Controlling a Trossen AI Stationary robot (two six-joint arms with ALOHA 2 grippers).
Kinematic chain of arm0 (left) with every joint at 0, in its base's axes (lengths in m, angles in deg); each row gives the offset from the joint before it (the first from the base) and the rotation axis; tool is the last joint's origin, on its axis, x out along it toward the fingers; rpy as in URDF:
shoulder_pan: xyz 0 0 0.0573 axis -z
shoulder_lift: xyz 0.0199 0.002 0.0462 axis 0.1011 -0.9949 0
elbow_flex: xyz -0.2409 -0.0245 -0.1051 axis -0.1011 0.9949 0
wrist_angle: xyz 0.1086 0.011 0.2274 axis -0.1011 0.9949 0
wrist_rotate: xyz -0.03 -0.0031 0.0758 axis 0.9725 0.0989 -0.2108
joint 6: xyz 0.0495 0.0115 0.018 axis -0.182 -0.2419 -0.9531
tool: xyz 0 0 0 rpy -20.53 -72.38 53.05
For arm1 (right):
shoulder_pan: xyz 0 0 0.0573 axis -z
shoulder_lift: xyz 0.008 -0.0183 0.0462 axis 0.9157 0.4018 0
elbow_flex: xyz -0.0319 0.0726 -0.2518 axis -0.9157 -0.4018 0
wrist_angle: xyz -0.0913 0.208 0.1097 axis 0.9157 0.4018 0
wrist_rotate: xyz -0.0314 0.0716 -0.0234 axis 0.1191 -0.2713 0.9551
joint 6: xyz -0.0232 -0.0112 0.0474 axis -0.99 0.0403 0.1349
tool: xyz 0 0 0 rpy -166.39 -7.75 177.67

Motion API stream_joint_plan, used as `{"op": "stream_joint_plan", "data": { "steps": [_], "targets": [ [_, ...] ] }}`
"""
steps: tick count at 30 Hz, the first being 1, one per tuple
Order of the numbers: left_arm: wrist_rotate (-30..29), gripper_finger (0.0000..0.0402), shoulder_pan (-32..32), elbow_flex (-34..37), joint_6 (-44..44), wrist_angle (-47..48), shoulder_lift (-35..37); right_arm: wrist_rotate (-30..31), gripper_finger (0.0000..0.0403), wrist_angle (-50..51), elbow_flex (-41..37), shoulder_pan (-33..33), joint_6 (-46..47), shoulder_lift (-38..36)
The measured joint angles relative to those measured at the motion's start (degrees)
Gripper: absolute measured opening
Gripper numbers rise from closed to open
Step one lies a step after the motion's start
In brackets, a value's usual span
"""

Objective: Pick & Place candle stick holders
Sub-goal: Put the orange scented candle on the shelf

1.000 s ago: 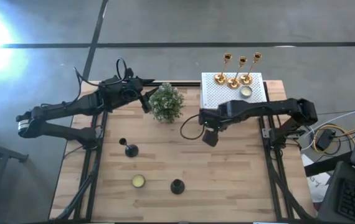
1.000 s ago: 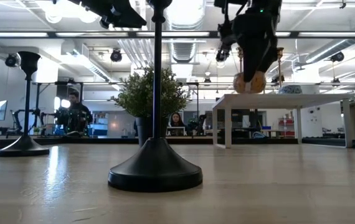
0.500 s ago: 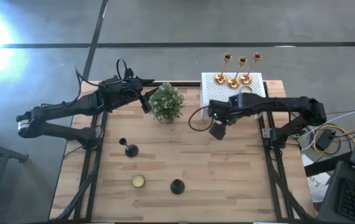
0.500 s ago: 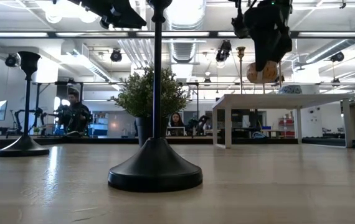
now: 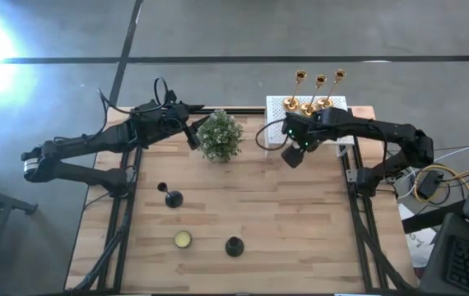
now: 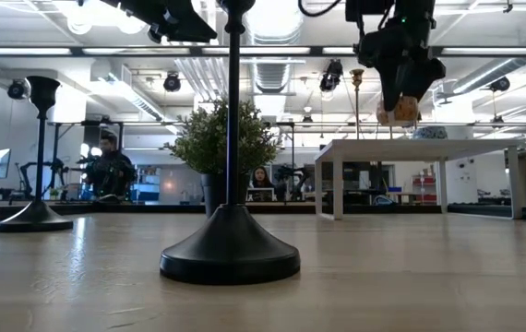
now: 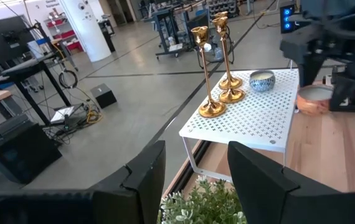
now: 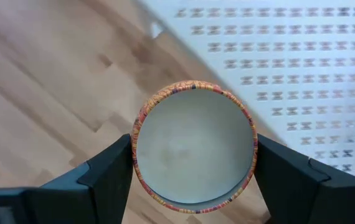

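Pinching a small round candle cup with a patterned orange rim [image 8: 194, 147], the right gripper [image 5: 294, 151] hung at the near edge of the white perforated metal stand [image 5: 279, 123], whose three slim gold candlestick holders [image 5: 308, 105] stood upright just beyond, nearer this arm.

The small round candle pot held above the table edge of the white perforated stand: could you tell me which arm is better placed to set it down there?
The right. Its gripper already holds the candle pot at the white stand; the left gripper hovers open to the left of the plant.
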State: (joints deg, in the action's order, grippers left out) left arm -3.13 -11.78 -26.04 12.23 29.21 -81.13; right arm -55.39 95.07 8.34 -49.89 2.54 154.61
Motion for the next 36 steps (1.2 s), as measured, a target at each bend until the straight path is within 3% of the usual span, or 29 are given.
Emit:
{"op": "stream_joint_plan", "data": {
  "steps": [20, 36],
  "targets": [
    [0.0, 0.0179, 0.0, 0.0, 0.0, 0.22, 0.0, 1.95, 0.0275, 1.64, 0.0, 13.02, 3.63, 0.04],
    [0.0, 0.0179, -0.04, 0.0, 0.0, 0.24, 0.0, 2.14, 0.0275, 0.86, -1.48, 16.94, 5.1, 0.04]
  ]
}}
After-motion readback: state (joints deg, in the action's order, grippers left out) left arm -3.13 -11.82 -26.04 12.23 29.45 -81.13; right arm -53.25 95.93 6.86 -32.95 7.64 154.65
